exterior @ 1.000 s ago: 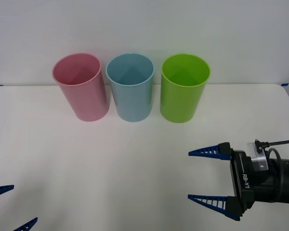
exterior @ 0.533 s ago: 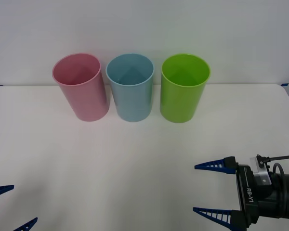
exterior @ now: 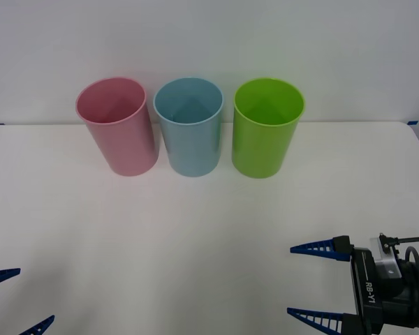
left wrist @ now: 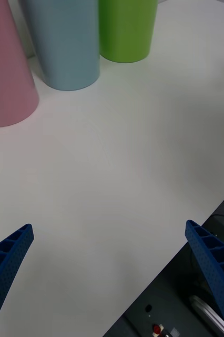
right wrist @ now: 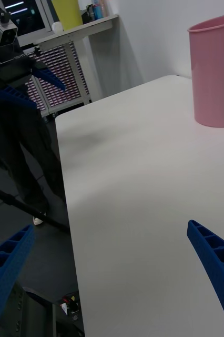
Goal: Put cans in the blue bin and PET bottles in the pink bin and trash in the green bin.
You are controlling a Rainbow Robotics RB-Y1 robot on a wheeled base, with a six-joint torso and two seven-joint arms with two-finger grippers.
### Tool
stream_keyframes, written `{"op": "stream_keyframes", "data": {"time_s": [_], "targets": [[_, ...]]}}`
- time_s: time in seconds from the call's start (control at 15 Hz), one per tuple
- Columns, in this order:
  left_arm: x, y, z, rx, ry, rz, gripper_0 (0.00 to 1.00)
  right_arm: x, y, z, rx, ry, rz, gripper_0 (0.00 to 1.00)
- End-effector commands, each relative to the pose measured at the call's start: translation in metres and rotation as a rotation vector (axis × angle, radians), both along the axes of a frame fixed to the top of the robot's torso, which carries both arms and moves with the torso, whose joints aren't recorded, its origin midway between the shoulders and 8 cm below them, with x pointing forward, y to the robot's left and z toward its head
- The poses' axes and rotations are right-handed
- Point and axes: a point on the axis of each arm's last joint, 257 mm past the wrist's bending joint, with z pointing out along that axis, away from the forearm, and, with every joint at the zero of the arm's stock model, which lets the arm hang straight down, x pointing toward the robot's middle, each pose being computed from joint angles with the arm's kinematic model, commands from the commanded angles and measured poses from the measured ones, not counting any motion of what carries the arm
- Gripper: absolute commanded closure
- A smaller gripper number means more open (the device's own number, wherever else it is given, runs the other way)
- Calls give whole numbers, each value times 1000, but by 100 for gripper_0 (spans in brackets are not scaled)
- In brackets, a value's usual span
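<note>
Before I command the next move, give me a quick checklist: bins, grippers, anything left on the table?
1. Pink bin, blue bin, green bin upright in a row: ok.
2. Right gripper open, holding nothing: ok.
3. Left gripper open at the table's near left edge, holding nothing: ok.
4. Bins' contents: cannot tell.
5. No item to sort lying between grippers and bins: ok.

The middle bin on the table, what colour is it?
Light blue. The blue bin between the pink and green ones shows best in the front view.
</note>
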Motion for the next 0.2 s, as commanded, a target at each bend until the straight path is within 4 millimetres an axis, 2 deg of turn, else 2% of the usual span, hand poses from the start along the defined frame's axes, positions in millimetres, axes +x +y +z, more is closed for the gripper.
{"op": "stream_keyframes", "data": {"time_s": [0.07, 0.2], "targets": [[0, 0, 0, 0, 0, 0, 0, 0, 0, 0, 0, 0, 0, 0], [0, 0, 0, 0, 0, 0, 0, 0, 0, 0, 0, 0, 0, 0]]}}
